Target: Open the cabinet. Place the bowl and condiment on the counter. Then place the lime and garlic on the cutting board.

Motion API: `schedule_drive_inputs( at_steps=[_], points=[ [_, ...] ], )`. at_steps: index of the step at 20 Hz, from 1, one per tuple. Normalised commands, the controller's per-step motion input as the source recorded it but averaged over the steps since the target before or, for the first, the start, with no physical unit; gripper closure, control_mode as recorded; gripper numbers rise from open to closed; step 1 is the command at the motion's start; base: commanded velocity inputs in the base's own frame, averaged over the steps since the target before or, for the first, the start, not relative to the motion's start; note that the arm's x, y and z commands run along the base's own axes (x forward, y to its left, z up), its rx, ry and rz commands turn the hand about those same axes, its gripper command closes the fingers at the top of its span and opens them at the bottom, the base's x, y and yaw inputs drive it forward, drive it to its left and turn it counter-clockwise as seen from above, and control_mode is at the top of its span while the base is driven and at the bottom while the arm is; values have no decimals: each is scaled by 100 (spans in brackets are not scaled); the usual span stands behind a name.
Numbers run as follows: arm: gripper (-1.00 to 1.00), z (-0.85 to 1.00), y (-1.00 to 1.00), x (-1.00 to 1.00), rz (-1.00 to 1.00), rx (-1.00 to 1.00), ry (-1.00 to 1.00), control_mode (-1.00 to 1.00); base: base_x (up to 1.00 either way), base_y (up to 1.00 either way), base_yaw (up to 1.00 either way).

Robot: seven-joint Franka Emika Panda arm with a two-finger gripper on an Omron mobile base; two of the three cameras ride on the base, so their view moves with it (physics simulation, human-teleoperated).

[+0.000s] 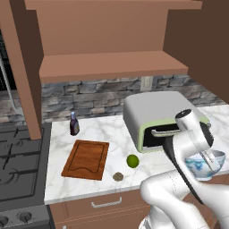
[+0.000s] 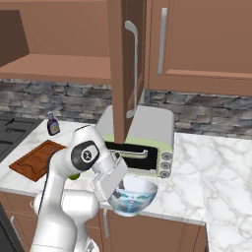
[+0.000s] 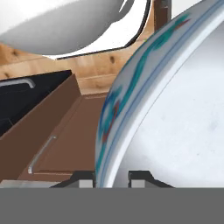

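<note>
The blue-patterned white bowl point(image 1: 205, 166) point(image 2: 134, 197) point(image 3: 175, 109) hangs in the air at the counter's front edge, in front of the toaster oven. My gripper point(image 1: 208, 156) point(image 2: 117, 186) point(image 3: 111, 178) is shut on its rim. The cabinet point(image 1: 112, 67) stands open, its door point(image 2: 123, 64) swung out and its shelf bare. On the marble counter point(image 1: 116, 134) point(image 2: 211, 162) the dark condiment bottle point(image 1: 74, 124) point(image 2: 52, 124) stands behind the cutting board point(image 1: 86, 159) point(image 2: 37, 160). The lime point(image 1: 132, 161) and the garlic point(image 1: 118, 176) lie on the counter right of the board.
A grey and green toaster oven point(image 1: 156, 118) point(image 2: 142, 142) fills the counter's back, right of the board. The black stove point(image 1: 18, 165) lies to the left. Below the counter are a drawer point(image 1: 106, 203) and lower cabinet fronts point(image 3: 52, 135). A closed cabinet point(image 2: 197, 39) hangs on the right.
</note>
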Motion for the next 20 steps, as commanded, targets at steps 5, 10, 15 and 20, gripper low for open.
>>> schedule_drive_inputs(
  at_steps=[5,10,15,20],
  points=[
    [100,-33,-51,0,28,1,-11,-100,0,0,0],
    [100,-21,-42,0,30,0,-22,-100,0,0,0],
    [100,-21,-34,-14,28,3,-28,-100,0,0,0],
    [100,-54,-5,-16,26,4,-29,-100,0,0,0]
  ],
)
